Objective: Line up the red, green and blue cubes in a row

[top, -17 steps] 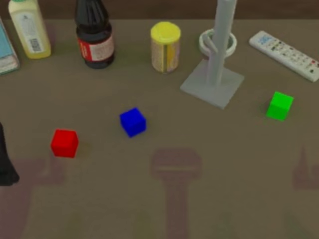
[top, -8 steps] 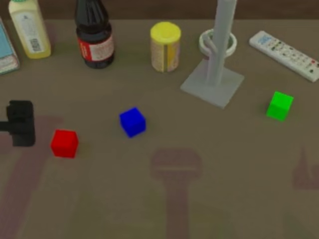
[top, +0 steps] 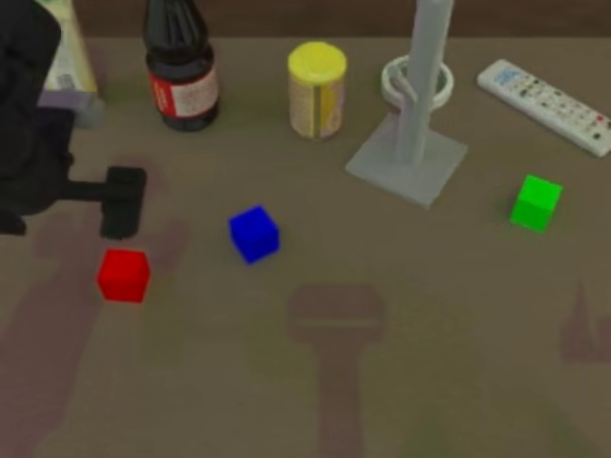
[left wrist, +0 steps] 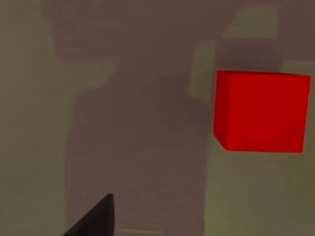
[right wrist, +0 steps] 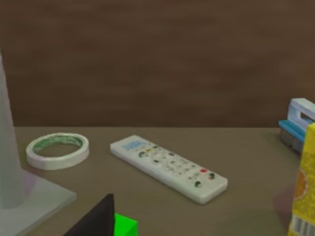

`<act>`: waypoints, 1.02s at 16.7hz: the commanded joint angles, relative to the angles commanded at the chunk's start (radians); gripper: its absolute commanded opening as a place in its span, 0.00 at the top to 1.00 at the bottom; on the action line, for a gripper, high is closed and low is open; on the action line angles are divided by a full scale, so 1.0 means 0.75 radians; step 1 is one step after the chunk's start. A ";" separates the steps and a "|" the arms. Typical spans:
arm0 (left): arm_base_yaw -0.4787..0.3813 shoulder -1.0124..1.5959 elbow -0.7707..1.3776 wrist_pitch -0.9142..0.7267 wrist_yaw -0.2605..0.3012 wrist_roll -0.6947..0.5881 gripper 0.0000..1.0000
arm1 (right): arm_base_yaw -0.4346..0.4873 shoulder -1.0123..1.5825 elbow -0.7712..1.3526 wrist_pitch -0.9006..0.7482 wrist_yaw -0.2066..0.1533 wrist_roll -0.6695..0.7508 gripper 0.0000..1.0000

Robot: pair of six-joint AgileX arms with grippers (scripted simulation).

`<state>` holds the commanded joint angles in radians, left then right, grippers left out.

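Observation:
The red cube (top: 123, 275) sits at the front left of the table, and it shows in the left wrist view as well, red cube (left wrist: 261, 110). The blue cube (top: 254, 234) lies a little to its right. Far to the right is the green cube (top: 536, 201). My left gripper (top: 122, 202) hovers open just behind the red cube, holding nothing; one dark fingertip (left wrist: 96, 219) shows. My right arm is out of the top view. Its wrist view shows one dark fingertip (right wrist: 96, 219) beside the green cube (right wrist: 125, 227), jaws open.
Along the back stand a dark bottle (top: 181, 72), a yellow-lidded jar (top: 317, 88), a white stand (top: 410, 143) with a tape roll (top: 417, 81) behind it, and a remote (top: 546, 105). My left arm partly hides a yellow bottle (top: 74, 57).
My left arm has swung in from the left edge, and its gripper has moved right to just behind the red cube. The cubes have not moved.

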<state>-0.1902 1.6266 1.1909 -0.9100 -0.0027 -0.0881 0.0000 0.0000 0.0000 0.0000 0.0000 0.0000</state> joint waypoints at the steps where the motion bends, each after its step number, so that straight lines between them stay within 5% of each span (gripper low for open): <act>1: -0.011 0.090 0.069 -0.049 0.001 -0.005 0.00 | 0.000 0.000 0.000 0.000 0.000 0.000 0.00; 8: -0.049 0.407 0.326 -0.219 0.005 -0.025 0.00 | 0.000 0.000 0.000 0.000 0.000 0.000 0.00; 17: -0.046 0.472 0.230 -0.058 0.005 -0.021 0.00 | 0.000 0.000 0.000 0.000 0.000 0.000 0.00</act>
<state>-0.2244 1.9804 1.3632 -0.9538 0.0013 -0.1035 0.0000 0.0000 0.0000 0.0000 0.0000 0.0000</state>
